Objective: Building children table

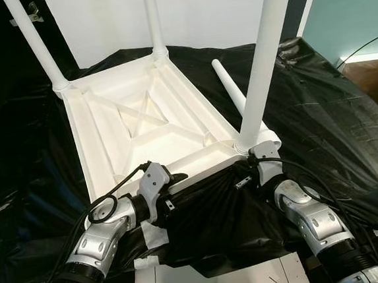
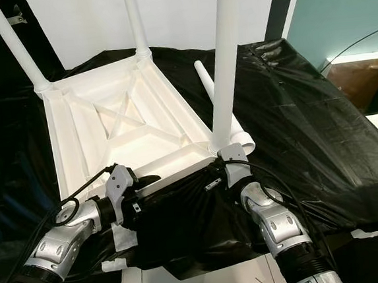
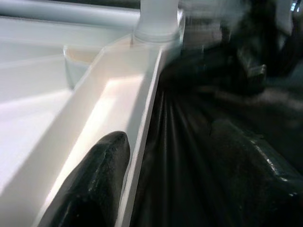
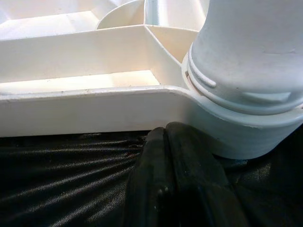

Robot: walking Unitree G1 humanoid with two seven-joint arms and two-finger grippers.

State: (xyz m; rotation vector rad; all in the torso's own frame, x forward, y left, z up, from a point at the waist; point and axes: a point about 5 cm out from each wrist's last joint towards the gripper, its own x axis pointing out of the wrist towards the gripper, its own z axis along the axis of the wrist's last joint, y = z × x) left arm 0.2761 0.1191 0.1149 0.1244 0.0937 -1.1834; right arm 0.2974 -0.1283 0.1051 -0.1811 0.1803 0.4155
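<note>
The white children's table top lies upside down on a black plastic sheet. Three white legs stand in its corner sockets: far left, far right and near right. A fourth leg lies loose on the sheet beside the top. My left gripper is open astride the near rim, one finger inside the tray and the other outside. My right gripper is shut, its tips against the near right corner just below the leg's socket.
The sheet covers the whole work surface and hangs in folds over the front edge. A white wall stands close behind. A wooden surface and a cable show at the far right.
</note>
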